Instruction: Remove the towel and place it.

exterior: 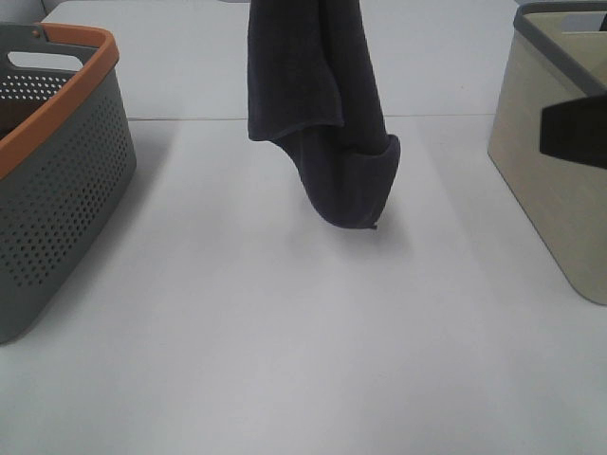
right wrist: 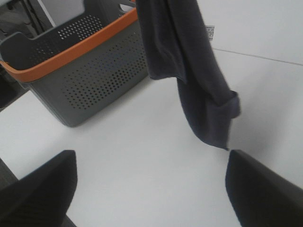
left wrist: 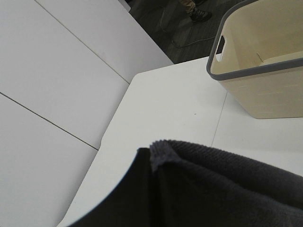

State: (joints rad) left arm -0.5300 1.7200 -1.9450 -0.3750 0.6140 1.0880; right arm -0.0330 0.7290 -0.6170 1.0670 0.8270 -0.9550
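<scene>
The dark navy-grey towel [exterior: 318, 104] hangs down from above the top edge of the exterior view, over the middle of the white table [exterior: 285, 360]. Its lower folded end is close over the table top. The left gripper [left wrist: 156, 165] is shut on the towel's upper part [left wrist: 222, 189]; one black finger [left wrist: 132, 194] shows beside the cloth. This gripper is out of frame in the exterior view. The right gripper [right wrist: 149, 158] is open and empty, well above the table, facing the hanging towel [right wrist: 189, 71]. It shows as a dark shape [exterior: 574, 133] at the right.
A grey perforated basket with an orange rim [exterior: 57, 171] stands at the table's left, also in the right wrist view [right wrist: 94, 71]. A beige basket with a grey rim [exterior: 560, 190] stands at the right, also in the left wrist view [left wrist: 265, 90].
</scene>
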